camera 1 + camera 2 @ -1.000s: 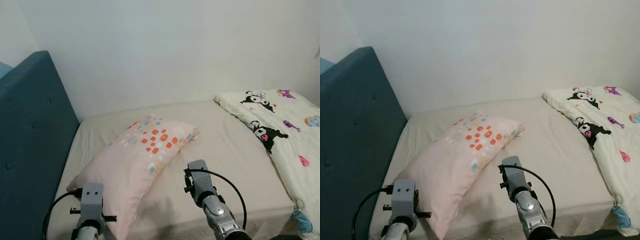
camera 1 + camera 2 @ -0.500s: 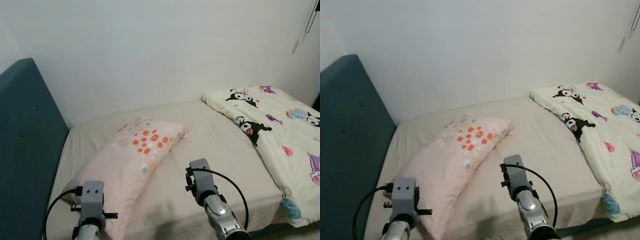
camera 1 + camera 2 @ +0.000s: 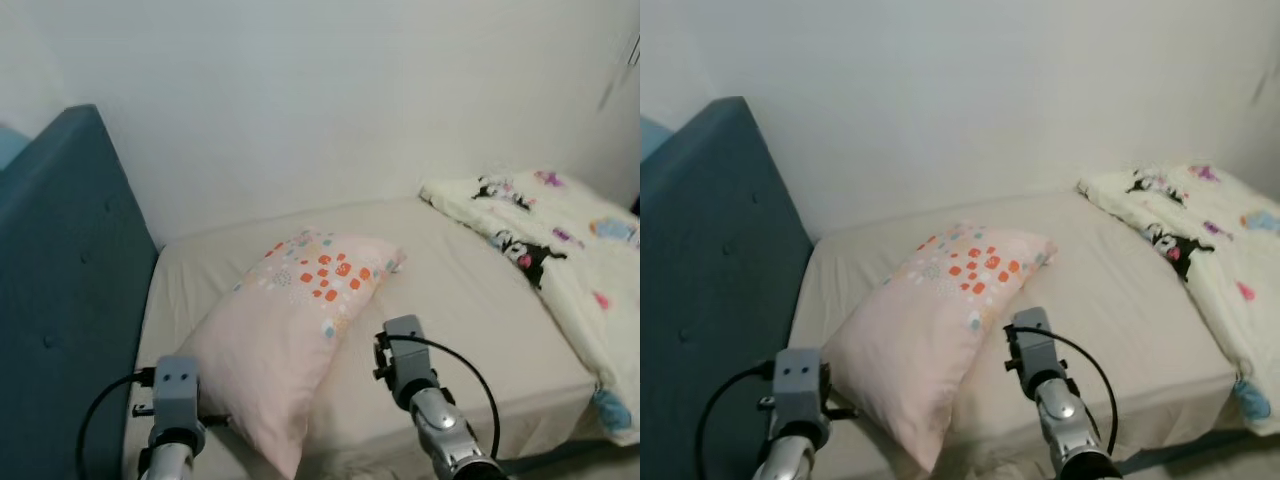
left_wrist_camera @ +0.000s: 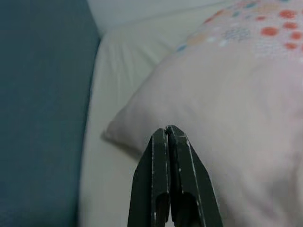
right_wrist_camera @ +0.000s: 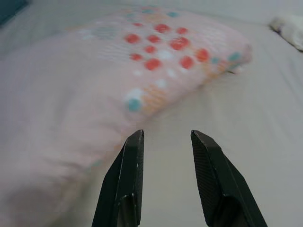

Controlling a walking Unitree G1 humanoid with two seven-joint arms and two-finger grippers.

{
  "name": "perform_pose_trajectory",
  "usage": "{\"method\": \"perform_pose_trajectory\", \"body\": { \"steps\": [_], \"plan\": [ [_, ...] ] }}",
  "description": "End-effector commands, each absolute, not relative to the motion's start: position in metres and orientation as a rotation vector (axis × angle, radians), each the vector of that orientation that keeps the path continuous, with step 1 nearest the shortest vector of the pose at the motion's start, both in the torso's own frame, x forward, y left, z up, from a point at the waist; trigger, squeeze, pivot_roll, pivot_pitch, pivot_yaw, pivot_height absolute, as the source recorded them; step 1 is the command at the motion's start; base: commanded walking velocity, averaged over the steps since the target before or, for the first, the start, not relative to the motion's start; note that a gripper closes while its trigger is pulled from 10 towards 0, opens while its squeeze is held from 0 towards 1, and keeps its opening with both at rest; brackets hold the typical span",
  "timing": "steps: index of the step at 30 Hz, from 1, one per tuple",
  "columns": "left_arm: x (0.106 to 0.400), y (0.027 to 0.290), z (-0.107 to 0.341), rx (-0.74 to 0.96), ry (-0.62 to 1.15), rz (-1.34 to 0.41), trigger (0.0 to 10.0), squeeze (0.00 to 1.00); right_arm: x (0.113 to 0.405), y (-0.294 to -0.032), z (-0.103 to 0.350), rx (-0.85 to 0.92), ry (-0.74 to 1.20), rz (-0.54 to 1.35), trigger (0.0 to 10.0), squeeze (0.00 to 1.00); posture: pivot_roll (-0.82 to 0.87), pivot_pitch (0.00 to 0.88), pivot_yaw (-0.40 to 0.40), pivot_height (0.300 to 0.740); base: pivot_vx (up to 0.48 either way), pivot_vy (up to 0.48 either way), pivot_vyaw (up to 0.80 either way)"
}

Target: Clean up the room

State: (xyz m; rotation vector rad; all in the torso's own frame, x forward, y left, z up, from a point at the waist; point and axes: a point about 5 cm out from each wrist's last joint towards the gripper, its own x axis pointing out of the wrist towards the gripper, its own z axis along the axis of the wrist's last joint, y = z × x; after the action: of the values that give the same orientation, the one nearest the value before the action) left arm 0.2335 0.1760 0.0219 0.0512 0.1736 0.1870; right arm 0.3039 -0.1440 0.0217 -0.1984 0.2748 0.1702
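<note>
**A:** The room you're cleaning: what's largest in the eye views?

**B:** The bed (image 3: 470, 300), beige sheet, across the centre and lower half. A teal headboard (image 3: 60, 290) fills the left edge.

**A:** Next?

**B:** You see the cartoon-print quilt (image 3: 560, 250) at the right edge, well apart from the pink pillow (image 3: 290, 340), which lies diagonally at lower centre, its dotted end toward the upper right.

**A:** And your grippers?

**B:** In the left wrist view, your left gripper (image 4: 168, 130) has its fingers pressed together, tips just before the pillow's plain corner. In the right wrist view, your right gripper (image 5: 165, 135) has its fingers apart, empty, over the sheet beside the pillow's dotted end.
</note>
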Motion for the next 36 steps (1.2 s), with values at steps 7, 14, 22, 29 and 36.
{"method": "perform_pose_trajectory", "body": {
  "steps": [7, 14, 22, 29, 36],
  "plan": [
    [0.2337, 0.1803, 0.0264, 0.078, 0.143, 0.201, 10.0, 0.00, 0.3030, -0.1443, 0.0212, -0.184, 0.271, 0.166, 10.0, 0.00, -0.07, 0.000, 0.014, 0.738, 0.000, -0.137, 0.00],
    [0.2333, 0.1792, 0.0291, 0.098, 0.124, 0.193, 10.0, 0.00, 0.3022, -0.1438, 0.0205, -0.177, 0.272, 0.166, 10.0, 0.00, -0.07, 0.000, 0.017, 0.738, 0.000, -0.480, 0.00],
    [0.2331, 0.1795, 0.0295, 0.057, 0.120, 0.209, 10.0, 0.00, 0.3016, -0.1437, 0.0199, -0.176, 0.274, 0.165, 10.0, 0.00, -0.06, 0.000, 0.016, 0.738, 0.000, -0.189, 0.00],
    [0.2338, 0.1802, 0.0284, 0.061, 0.138, 0.235, 10.0, 0.00, 0.3019, -0.1434, 0.0186, -0.168, 0.292, 0.167, 10.0, 0.00, -0.06, 0.000, 0.013, 0.738, 0.000, 0.000, 0.00],
    [0.2353, 0.1831, 0.0246, 0.077, 0.167, 0.265, 10.0, 0.00, 0.3041, -0.1454, 0.0184, -0.144, 0.320, 0.147, 10.0, 0.00, -0.07, 0.000, 0.013, 0.738, 0.000, 0.000, 0.00]
  ]
}}
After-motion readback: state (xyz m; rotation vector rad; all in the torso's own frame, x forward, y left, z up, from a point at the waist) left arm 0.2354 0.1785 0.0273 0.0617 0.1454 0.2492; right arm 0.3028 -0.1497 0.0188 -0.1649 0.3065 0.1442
